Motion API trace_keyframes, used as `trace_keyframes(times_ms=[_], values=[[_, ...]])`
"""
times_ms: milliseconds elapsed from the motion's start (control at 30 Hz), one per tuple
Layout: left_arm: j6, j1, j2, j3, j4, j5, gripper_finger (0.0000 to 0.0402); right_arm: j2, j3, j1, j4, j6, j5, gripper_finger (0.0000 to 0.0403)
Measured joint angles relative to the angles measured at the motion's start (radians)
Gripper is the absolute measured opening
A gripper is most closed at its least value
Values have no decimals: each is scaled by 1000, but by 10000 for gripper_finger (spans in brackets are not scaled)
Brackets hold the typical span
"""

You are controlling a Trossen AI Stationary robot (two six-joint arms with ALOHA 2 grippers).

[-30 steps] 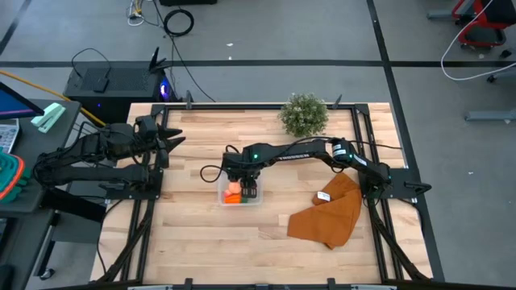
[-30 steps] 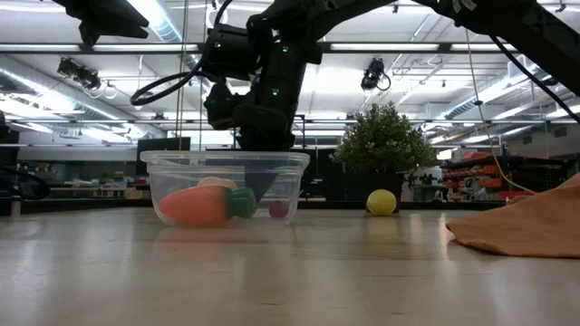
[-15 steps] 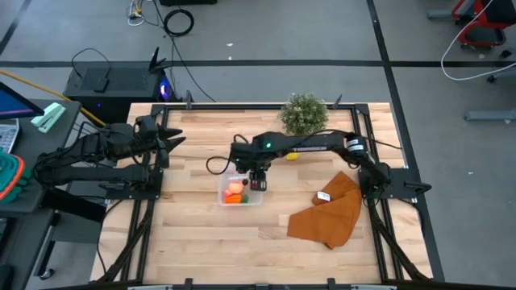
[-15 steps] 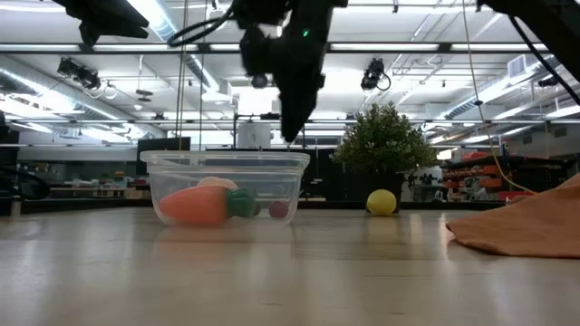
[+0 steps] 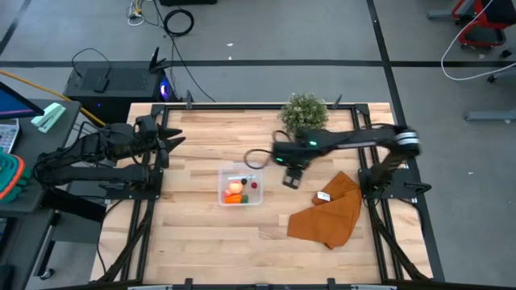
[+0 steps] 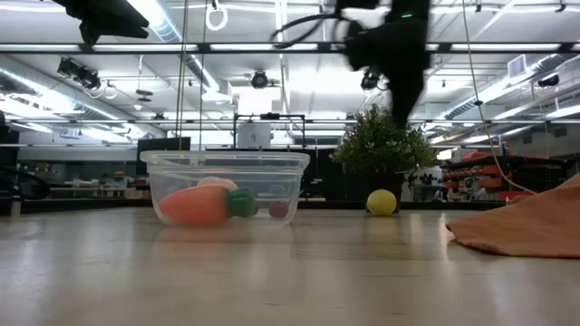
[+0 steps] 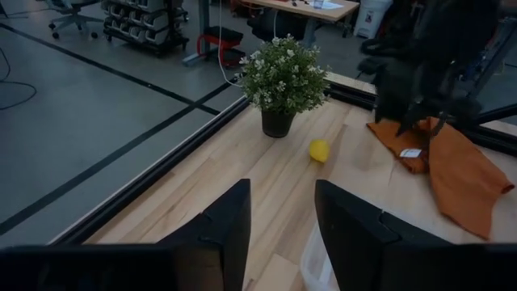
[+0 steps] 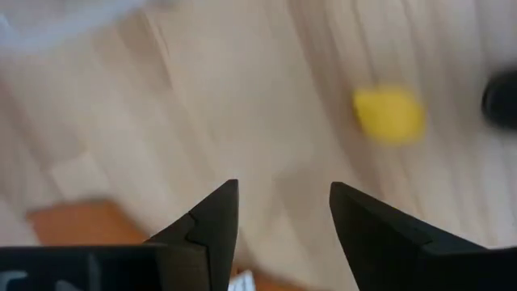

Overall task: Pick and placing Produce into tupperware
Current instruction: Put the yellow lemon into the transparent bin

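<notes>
Waiting over the left edge of the table [image 5: 193, 234]: the left gripper [image 5: 173, 138], fingers spread apart and grasping nothing, as seen in its wrist view [image 7: 283, 234].

Sitting left of centre on the table: the tub [image 5: 222, 173], clear and upright, bearing no readable label. Lying inside it on its side: the carrot [image 5: 232, 198], long axis running left to right along the tub's near wall, green top pointing right toward the cloth side, orange body showing through the wall in the low view [image 6: 192, 206]. Resting just behind the carrot: the pale apple [image 6: 216, 184]. Lying near the tub's right wall: the small red berry [image 5: 254, 184].

Hanging above the bare wood between tub and cloth, right of the tub: the right gripper [image 5: 292, 179], fingers parted and grasping nothing [image 8: 283, 218].

Lying outside the tub, on the wood just in front of the plant [image 5: 304, 114]: the lemon [image 7: 320, 150], apart from both grippers.

Spreading crumpled on the right side: the cloth [image 5: 330, 213], carrying a white tag [image 5: 324, 196] with print too small for reading.
</notes>
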Motion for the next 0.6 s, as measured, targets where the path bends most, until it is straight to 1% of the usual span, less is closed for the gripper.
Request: trace_keyframes(times_ms=[133, 200, 300, 367, 400, 500, 533, 600], values=[[10, 0, 0, 0, 3, -2, 141, -195, -201, 47, 46, 85, -3, 165], [10, 0, 0, 0, 3, -6, 140, -270, -263, 58, 60, 107, -8, 165], [7, 0, 0, 0, 3, -7, 142, -333, -307, 56, 62, 91, -25, 165], [3, 0, 0, 0, 4, -7, 145, -343, -307, 50, 63, -13, -48, 165], [3, 0, 0, 0, 4, -7, 146, -340, -298, 51, 62, -98, -60, 165], [-9, 0, 0, 0, 4, -8, 145, -305, -247, 52, 64, -433, -70, 168], [-13, 0, 0, 0, 4, -8, 143, -289, -231, 51, 62, -547, -54, 170], [-19, 0, 0, 0, 4, -8, 140, -249, -202, 42, 59, -742, 20, 174]])
